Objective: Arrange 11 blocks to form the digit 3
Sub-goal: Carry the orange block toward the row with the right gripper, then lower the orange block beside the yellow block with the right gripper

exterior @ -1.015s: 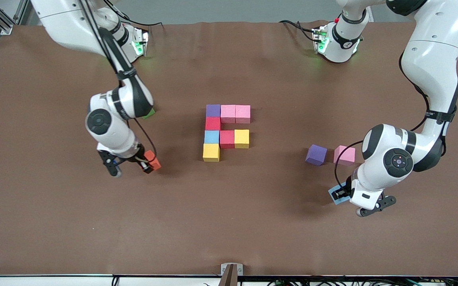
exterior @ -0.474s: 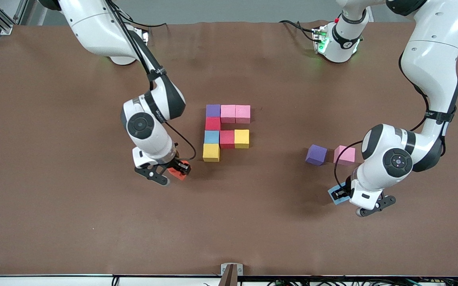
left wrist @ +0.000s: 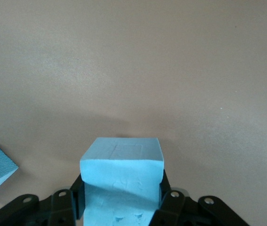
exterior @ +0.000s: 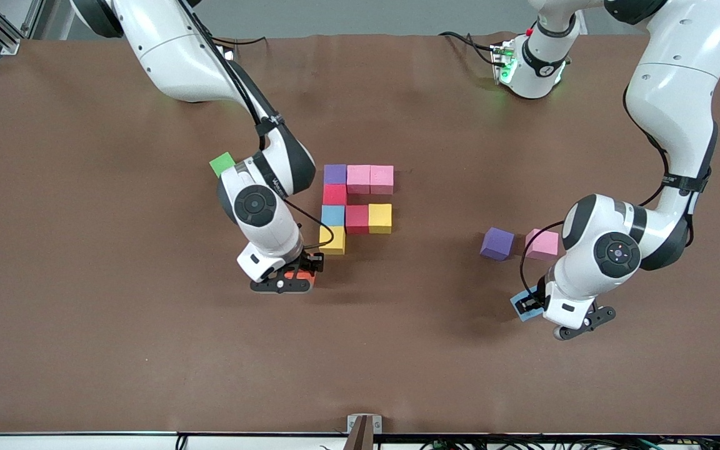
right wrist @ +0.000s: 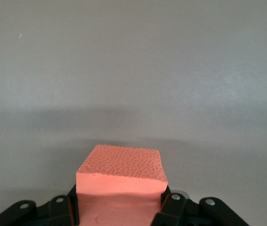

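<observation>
Your right gripper (exterior: 302, 275), jaws clamped on the orange block (right wrist: 120, 188) over the tabletop (exterior: 85, 350) beside the yellow corner block (exterior: 332, 240), could knock that block askew if lowered too close, while your left gripper (exterior: 532, 304) waits clamping a blue block (left wrist: 122, 181).

the unfinished figure (exterior: 356, 206) lies mid-table (exterior: 397, 362): a four-block column (exterior: 334, 206), with two-block bars running toward the left arm's end from its farthest and third blocks. a lone cube (exterior: 222, 164) sits toward the right arm's end. two loose blocks (exterior: 519, 244) lie side by side toward the left arm's end. the right claw (exterior: 300, 278) grips a block (right wrist: 119, 181) over the table beside the column's nearest block; the left claw (exterior: 529, 304) grips another block (left wrist: 121, 174) near the loose pair.
</observation>
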`<move>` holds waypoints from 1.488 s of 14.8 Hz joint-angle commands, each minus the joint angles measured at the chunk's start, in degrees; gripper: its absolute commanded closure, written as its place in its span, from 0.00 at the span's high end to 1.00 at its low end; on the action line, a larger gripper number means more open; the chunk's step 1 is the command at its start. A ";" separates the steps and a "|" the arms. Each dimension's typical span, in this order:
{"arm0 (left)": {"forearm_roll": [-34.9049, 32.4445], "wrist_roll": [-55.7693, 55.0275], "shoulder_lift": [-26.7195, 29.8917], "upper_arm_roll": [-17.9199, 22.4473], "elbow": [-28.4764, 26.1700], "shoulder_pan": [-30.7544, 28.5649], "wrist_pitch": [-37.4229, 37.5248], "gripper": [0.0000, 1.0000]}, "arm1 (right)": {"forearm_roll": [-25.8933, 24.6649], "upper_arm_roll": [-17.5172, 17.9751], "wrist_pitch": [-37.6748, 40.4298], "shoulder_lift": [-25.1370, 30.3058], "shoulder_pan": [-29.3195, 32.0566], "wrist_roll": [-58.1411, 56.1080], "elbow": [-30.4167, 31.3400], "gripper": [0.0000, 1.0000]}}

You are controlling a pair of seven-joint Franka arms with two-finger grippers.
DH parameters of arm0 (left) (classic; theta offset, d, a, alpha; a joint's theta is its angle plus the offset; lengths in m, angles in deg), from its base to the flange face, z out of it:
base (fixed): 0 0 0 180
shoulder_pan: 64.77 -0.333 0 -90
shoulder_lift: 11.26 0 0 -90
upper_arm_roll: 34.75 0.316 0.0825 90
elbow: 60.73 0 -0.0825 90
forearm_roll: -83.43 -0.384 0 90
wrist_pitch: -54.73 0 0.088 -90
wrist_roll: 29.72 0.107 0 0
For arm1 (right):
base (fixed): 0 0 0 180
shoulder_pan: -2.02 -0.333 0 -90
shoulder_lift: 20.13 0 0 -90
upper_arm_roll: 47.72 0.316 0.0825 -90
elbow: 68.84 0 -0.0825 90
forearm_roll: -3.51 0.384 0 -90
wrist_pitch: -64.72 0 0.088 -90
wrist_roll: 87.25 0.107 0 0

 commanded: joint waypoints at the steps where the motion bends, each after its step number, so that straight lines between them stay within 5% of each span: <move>1: -0.12 -0.82 0.01 -0.01 0.48 0.27 0.62 0.51 | -0.70 -0.54 4.10 -4.63 -0.71 -2.70 -8.19 0.00; 10: -0.12 -0.82 0.19 0.08 0.48 0.19 0.62 0.51 | -0.08 -0.46 3.40 -10.35 -2.47 -2.44 -11.98 0.00; 22: -0.12 -0.74 0.10 0.08 0.48 0.19 0.62 0.51 | 0.27 -0.37 3.49 -11.05 -3.70 -0.59 -11.72 0.00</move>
